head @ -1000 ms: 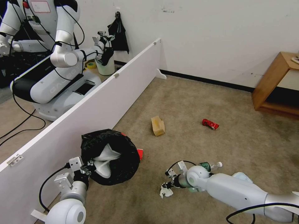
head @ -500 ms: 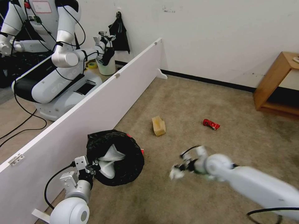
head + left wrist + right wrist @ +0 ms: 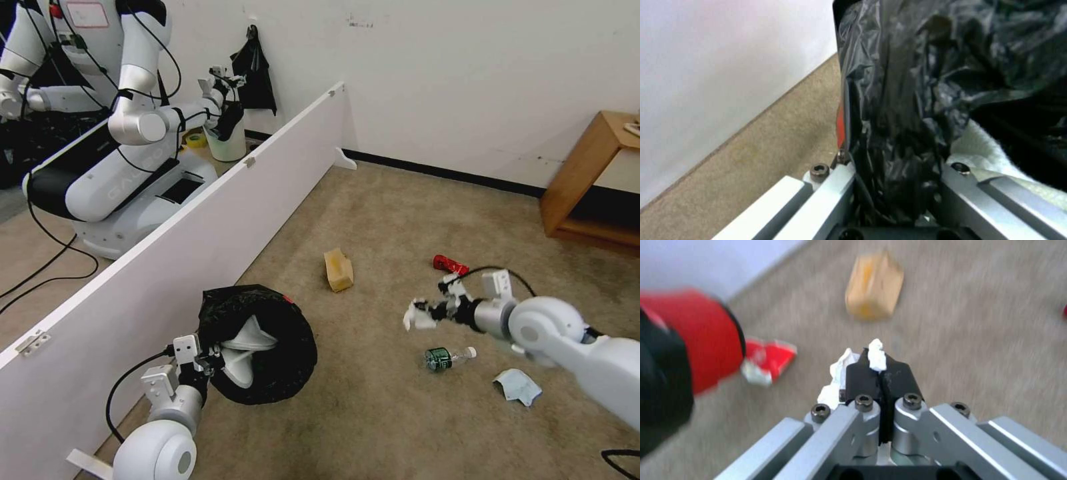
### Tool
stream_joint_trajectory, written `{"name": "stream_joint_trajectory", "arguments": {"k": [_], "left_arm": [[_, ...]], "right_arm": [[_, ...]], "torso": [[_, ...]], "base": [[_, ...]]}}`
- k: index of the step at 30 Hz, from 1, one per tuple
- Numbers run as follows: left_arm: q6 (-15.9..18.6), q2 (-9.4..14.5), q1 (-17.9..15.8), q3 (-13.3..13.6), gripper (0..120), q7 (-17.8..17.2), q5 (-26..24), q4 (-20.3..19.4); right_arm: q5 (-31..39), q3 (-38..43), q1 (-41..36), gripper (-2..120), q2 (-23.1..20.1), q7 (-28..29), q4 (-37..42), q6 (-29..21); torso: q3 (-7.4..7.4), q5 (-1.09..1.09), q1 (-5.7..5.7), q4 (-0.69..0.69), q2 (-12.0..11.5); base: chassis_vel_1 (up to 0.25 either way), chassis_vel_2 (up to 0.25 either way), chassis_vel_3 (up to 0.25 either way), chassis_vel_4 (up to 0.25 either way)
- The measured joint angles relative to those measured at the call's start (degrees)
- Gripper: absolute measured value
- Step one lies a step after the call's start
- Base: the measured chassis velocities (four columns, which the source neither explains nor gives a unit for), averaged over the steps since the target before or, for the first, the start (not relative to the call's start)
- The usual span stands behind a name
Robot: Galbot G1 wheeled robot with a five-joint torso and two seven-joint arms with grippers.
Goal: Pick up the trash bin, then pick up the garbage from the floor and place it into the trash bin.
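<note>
In the head view, the left end effector (image 3: 208, 355) grips the rim of the trash bin (image 3: 267, 343), which hangs tilted just above the carpet beside the white partition board (image 3: 200, 233), its black liner mouth showing white slippers (image 3: 243, 350) inside. The bin sits slightly further right than a second ago. The right end effector (image 3: 433, 312) has risen from the carpet and swung toward the red can (image 3: 451, 265); it is clamped on a white tissue (image 3: 417, 316) held above the floor. This uncovers the green-labelled bottle (image 3: 448, 358) and the light blue cloth (image 3: 518, 387) lying on the carpet, apart from each other. The tan paper bag (image 3: 339, 269) lies where it lay before.

In the left wrist view, the fingers (image 3: 835, 193) pinch the crinkly black liner (image 3: 907, 100) and rim between them; a strip of the red body (image 3: 840, 123) shows beside the carpet.

In the right wrist view, the black pads (image 3: 862, 376) are pressed together on the tissue (image 3: 877, 355). Beyond them lie the paper bag (image 3: 873, 290), a red-white paper cup (image 3: 769, 360) and the bin's red side (image 3: 698, 340).
</note>
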Motion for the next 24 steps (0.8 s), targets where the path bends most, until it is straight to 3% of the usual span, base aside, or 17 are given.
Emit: {"name": "stream_joint_trajectory", "arguments": {"k": [14, 24], "left_arm": [[2.8, 3.0, -2.6, 3.0, 0, 0.6, -3.1, 1.8], [3.5, 3.4, -3.2, 4.5, 0, 1.3, -4.0, 2.2]], "right_arm": [[2.5, 3.8, 4.7, 0, 0.7, -1.3, 9.9, 7.2], [2.7, 2.8, 7.8, 0, 0.8, -4.5, 17.0, 12.0]], "torso": [[0.0, -0.02, 0.0, 0.0, 0.0], [0.0, -0.02, 0.0, 0.0, 0.0]], "base": [[0.0, 0.0, 0.0, 0.0], [0.0, 0.0, 0.0, 0.0]]}}
